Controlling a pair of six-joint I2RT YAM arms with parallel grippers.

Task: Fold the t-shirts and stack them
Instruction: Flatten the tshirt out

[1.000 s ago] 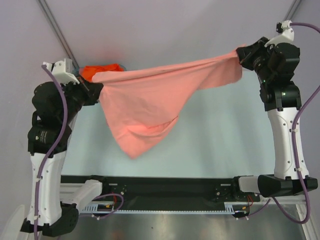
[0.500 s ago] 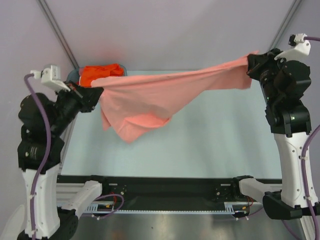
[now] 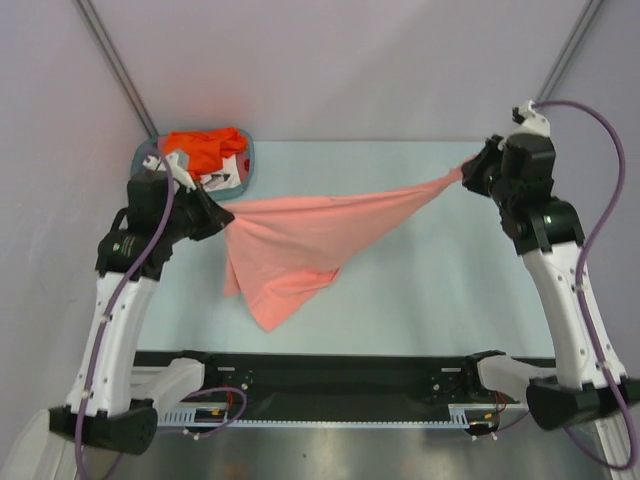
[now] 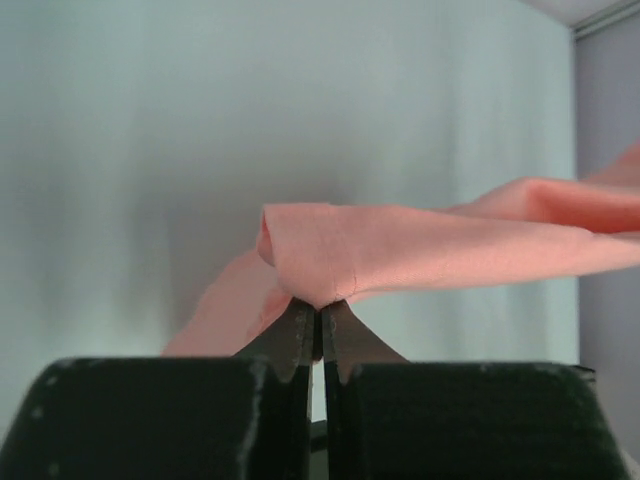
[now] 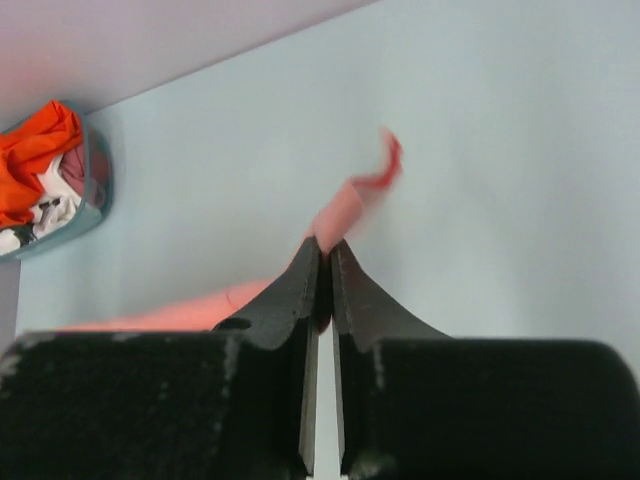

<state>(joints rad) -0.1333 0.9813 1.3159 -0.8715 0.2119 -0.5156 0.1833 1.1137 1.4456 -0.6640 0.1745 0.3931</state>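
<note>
You hold the salmon-pink t-shirt (image 3: 300,235) in the air between the two arms, above the table (image 3: 430,290), so the main risk is a slip. Each grip takes only a small fold at the edge of the cloth. If you pull the arms further apart, the thin cloth can come out of one pinch and the shirt will fall in a heap. The shirt is also not spread flat: its top edge is stretched from one grip to the other, but the rest hangs under it in a bunched triangle, nearer to the left side. Its lowest corner is on the table or just over it; I cannot tell which. If you lower it like this, folds can be trapped underneath and the shirt will lie wrinkled. Take care also on the left, where the teal basket (image 3: 247,160) with the orange t-shirt (image 3: 200,148) and the white t-shirt with black print (image 3: 222,178) stands just behind the left arm; a wide swing could catch it. The left gripper (image 4: 318,325) has its fingers pressed together with only cloth between them, pinching a doubled edge of the shirt. The right gripper (image 5: 324,262) is pressed together in the same way on a narrow tip, with a small flap standing out beyond the fingers. In my judgement this is the weaker hold.
</note>
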